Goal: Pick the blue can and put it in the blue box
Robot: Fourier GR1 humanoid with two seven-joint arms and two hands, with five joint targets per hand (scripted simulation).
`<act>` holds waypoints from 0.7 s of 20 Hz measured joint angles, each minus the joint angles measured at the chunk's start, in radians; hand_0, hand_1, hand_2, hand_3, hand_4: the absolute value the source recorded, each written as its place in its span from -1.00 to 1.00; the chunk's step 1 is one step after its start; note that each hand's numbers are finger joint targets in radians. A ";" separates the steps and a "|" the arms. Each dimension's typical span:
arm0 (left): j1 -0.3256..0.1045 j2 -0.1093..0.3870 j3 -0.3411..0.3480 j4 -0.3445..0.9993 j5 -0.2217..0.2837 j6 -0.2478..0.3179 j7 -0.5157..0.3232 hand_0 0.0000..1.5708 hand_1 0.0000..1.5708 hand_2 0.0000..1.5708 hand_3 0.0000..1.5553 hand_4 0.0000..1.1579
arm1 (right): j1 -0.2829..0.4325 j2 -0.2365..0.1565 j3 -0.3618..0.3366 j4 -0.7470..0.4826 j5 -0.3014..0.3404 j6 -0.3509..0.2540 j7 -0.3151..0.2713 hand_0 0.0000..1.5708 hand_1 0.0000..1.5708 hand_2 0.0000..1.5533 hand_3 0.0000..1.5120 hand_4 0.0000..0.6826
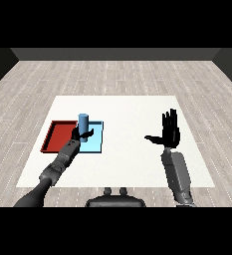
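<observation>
The blue can [82,122] stands upright over the light blue tray [97,140], near its left side. My left hand [80,134] is curled round the can's lower part, so the can's base is hidden and I cannot tell whether it rests on the tray. Off to the right, my right hand [169,129] is raised above the table with straight fingers and the thumb spread to the left, holding nothing.
A red tray [58,134] lies directly left of the light blue tray, touching it. The white table [132,149] stretches between the trays and my right hand. Grey wooden floor surrounds the table.
</observation>
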 measured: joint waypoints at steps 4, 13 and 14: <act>0.022 -0.023 -0.008 0.085 -0.019 -0.027 0.031 0.15 0.15 0.14 0.04 0.53 | -0.002 0.006 -0.009 0.021 -0.005 0.011 -0.016 -1.00 -1.00 -1.00 -1.00 -1.00; 0.001 -0.025 -0.037 0.119 -0.077 -0.058 0.054 -1.00 -1.00 -1.00 -1.00 -1.00 | -0.009 0.020 -0.005 0.058 -0.001 0.052 -0.051 -1.00 -1.00 -1.00 -1.00 -1.00; -0.001 -0.032 -0.043 0.121 -0.085 -0.032 0.053 -1.00 -1.00 -1.00 -1.00 -1.00 | -0.007 0.026 -0.002 0.053 0.000 0.051 -0.054 -1.00 -1.00 -1.00 -1.00 -1.00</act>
